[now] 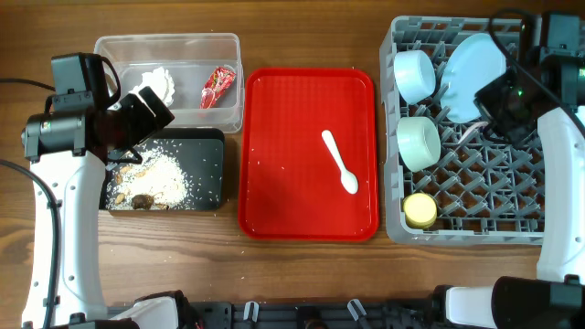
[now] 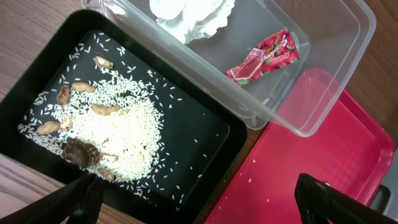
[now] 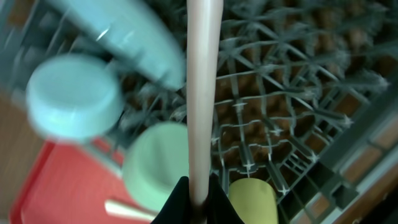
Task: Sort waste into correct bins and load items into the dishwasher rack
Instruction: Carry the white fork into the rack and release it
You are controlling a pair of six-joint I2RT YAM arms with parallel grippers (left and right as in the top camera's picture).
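My right gripper (image 3: 198, 200) is shut on a white fork handle (image 3: 204, 87) and holds it over the grey dishwasher rack (image 1: 475, 230). The rack holds a light blue plate (image 1: 475, 71), two pale bowls (image 1: 416, 75) (image 1: 419, 143) and a yellow cup (image 1: 420, 210). A white spoon (image 1: 340, 163) lies on the red serving tray (image 1: 274, 201). My left gripper (image 2: 202, 208) is open and empty above the black tray (image 1: 212, 174), which holds rice and peanut scraps (image 1: 157, 178). The clear tub (image 1: 169, 44) holds the tissue (image 1: 157, 84) and the red wrapper (image 1: 218, 87).
The red tray lies between the bins on the left and the rack on the right. A few rice grains (image 2: 292, 180) lie on it. The wooden table (image 1: 302, 274) runs along the front.
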